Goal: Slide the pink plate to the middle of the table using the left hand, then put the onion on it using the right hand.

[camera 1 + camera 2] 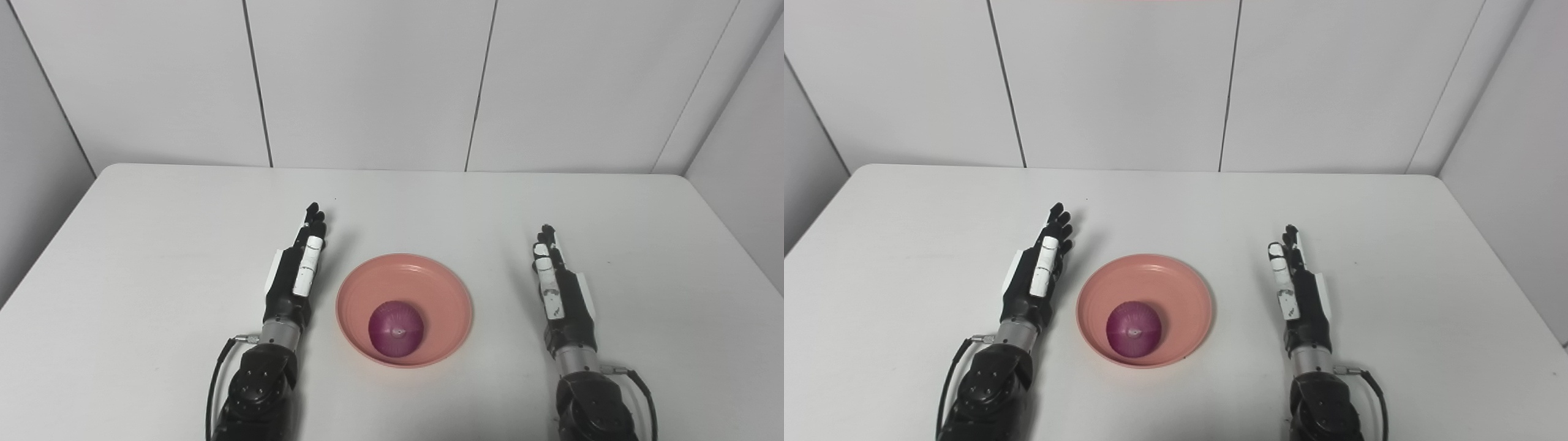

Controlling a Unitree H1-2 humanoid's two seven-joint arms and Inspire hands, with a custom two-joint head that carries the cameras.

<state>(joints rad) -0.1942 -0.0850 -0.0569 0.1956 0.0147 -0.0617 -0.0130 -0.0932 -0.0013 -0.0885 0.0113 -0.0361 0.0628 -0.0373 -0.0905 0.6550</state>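
A pink plate (429, 278) sits near the middle of the white table (153, 233), toward the front. A purple onion (396, 328) lies in it, in the near part of the dish. My left hand (298, 263) moves open above the table just left of the plate, fingers straight and pointing away, holding nothing. My right hand (554, 278) moves open above the table to the right of the plate, a clear gap away, fingers straight, holding nothing. The same shows in the right eye view: plate (1164, 278), onion (1134, 329).
White wall panels (367, 79) close the table at the back and on both sides. Black cables (215, 380) loop from both forearms near the front edge.
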